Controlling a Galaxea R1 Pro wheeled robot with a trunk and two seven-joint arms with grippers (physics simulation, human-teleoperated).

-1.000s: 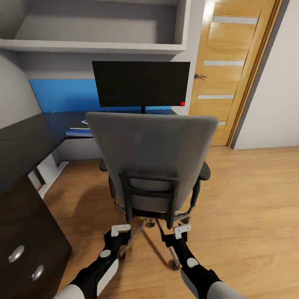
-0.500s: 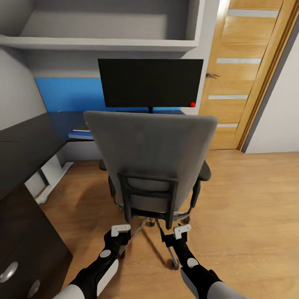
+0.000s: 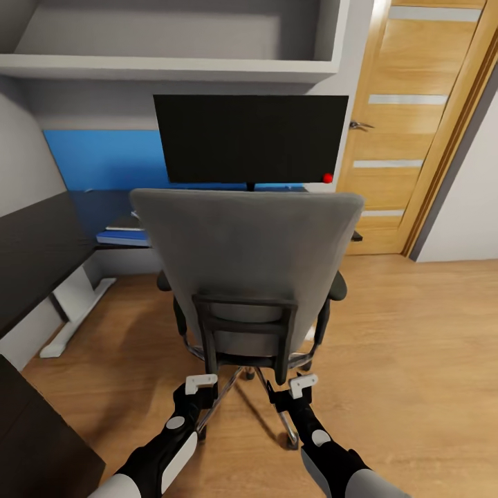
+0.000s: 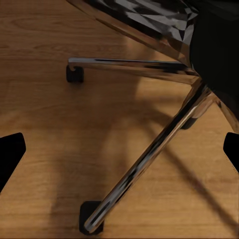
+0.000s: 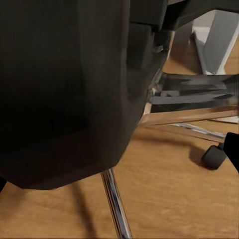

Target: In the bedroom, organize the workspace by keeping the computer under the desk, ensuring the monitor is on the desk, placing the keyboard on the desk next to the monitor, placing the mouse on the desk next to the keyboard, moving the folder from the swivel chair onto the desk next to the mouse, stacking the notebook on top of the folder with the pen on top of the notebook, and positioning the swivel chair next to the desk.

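The grey swivel chair stands with its back to us. The black monitor sits on the desk. A blue folder lies there too.

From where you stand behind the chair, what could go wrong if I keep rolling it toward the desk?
1. The swivel chair hides the desk edge ahead, so its armrests may hit the top before you notice.
2. The tall back sits just below the monitor; a hard push might jolt it.
3. The left tool and right tool hang low near the chrome base; a caster could snag one.
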